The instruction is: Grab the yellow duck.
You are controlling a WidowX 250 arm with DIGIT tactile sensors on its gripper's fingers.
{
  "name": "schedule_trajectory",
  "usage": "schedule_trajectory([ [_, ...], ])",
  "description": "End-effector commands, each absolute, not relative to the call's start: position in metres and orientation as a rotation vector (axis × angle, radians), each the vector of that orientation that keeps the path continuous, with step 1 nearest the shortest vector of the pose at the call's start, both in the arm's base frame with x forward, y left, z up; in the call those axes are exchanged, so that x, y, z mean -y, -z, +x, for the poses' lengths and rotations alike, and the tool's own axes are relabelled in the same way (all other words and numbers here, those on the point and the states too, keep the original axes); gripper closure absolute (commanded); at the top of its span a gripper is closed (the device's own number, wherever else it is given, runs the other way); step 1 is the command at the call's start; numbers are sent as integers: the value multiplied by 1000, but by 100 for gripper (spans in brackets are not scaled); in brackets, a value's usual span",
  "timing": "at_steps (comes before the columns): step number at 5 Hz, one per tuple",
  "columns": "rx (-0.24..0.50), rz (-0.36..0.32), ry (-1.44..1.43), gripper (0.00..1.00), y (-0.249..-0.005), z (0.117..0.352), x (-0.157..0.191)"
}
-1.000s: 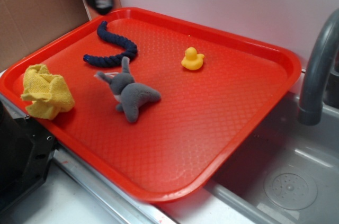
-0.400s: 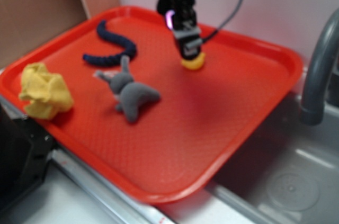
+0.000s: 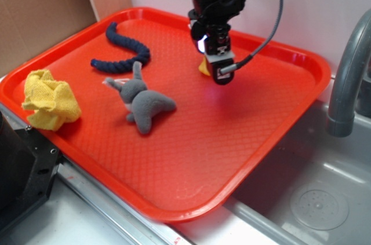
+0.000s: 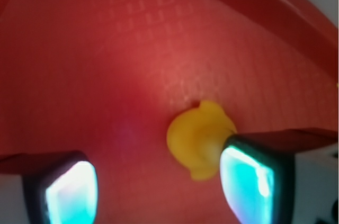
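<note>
The yellow duck [image 3: 204,66] sits on the red tray [image 3: 243,141], toward its far side, mostly hidden behind my gripper [image 3: 220,71] in the exterior view. In the wrist view the yellow duck [image 4: 196,142] lies between my fingers, close against the right fingertip [image 4: 249,181], with a wide gap to the left one. My gripper [image 4: 159,189] is open and low over the tray, with nothing clamped.
A grey plush animal [image 3: 142,100] lies mid-tray. A dark blue rope [image 3: 122,54] curls at the back left and a yellow cloth [image 3: 49,100] sits at the left edge. A grey tap [image 3: 348,77] and sink [image 3: 319,198] stand to the right.
My arm came in from the back left and dropped over the duck. Since the last frame it has shifted slightly right and lower. The duck has stayed where it was.
</note>
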State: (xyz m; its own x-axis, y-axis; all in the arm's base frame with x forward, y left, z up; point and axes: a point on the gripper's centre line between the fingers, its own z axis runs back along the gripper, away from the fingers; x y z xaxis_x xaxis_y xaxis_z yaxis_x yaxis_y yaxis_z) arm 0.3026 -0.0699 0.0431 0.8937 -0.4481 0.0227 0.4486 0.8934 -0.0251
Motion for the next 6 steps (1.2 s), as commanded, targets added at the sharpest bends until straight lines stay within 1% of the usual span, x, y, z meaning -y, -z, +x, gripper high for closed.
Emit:
schedule_trajectory([
  [1,-24,5,405,0,-32,322,45],
  [2,-69,18,371,0,-22,317,25],
  [3,-62,6,335,100,-20,314,22],
  [4,-70,14,385,100,-18,316,30],
  [5,-69,15,386,100,-24,315,33],
  [6,-42,20,391,100,-52,305,32],
])
